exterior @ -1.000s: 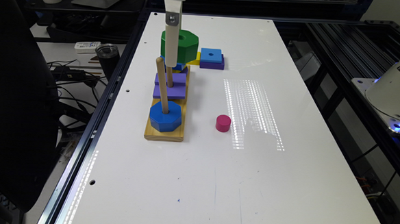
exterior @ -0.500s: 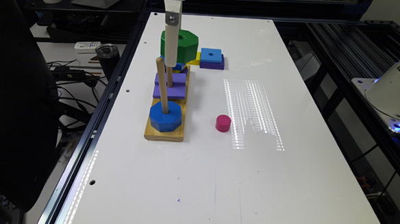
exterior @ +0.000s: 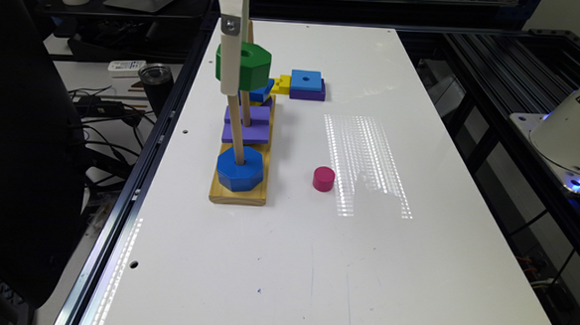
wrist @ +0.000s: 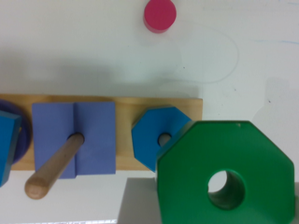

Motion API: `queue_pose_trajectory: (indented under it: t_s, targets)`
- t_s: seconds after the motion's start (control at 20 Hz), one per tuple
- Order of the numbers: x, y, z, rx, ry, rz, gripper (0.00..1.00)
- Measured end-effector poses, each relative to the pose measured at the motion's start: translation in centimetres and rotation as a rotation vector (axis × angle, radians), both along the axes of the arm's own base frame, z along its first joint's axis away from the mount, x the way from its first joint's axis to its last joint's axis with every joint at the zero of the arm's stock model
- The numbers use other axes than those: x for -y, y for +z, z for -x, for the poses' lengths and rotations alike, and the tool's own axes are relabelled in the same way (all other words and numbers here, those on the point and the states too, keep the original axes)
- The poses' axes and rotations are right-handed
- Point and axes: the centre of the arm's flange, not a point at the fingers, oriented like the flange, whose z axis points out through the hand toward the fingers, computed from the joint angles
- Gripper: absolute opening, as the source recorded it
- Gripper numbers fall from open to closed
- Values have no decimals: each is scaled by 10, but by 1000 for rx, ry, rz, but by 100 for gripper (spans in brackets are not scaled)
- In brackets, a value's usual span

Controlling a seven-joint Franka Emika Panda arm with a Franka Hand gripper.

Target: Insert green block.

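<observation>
The green block, a thick octagon with a round hole, hangs in the air above the wooden peg board. My gripper is shut on it, one white finger down its near face. In the wrist view the green block looms close, overlapping the blue octagon that sits on the end peg. Its hole lies off to one side of that peg's hole. The blue octagon rests at the near end of the board, and the top of its peg is hidden behind my finger.
Purple squares sit on the middle peg. A pink cylinder stands on the table at the exterior view's right of the board. A blue square on a purple one and a yellow piece lie further back.
The gripper and the green block have shifted slightly toward the exterior view's left, closer over the near peg. Everything else is still.
</observation>
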Motion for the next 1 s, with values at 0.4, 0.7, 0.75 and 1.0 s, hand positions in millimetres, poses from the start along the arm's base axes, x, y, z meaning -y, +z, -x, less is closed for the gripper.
queue_pose_trajectory:
  t_s: [0.4,0.7,0.75,1.0]
  targets:
    - [0,-1,-3,1,0,-2,0]
    - [0,-1,-3,1,0,-2,0]
    - [0,-1,-3,1,0,-2,0]
    - [0,-10,-4,-6,0,-3,0]
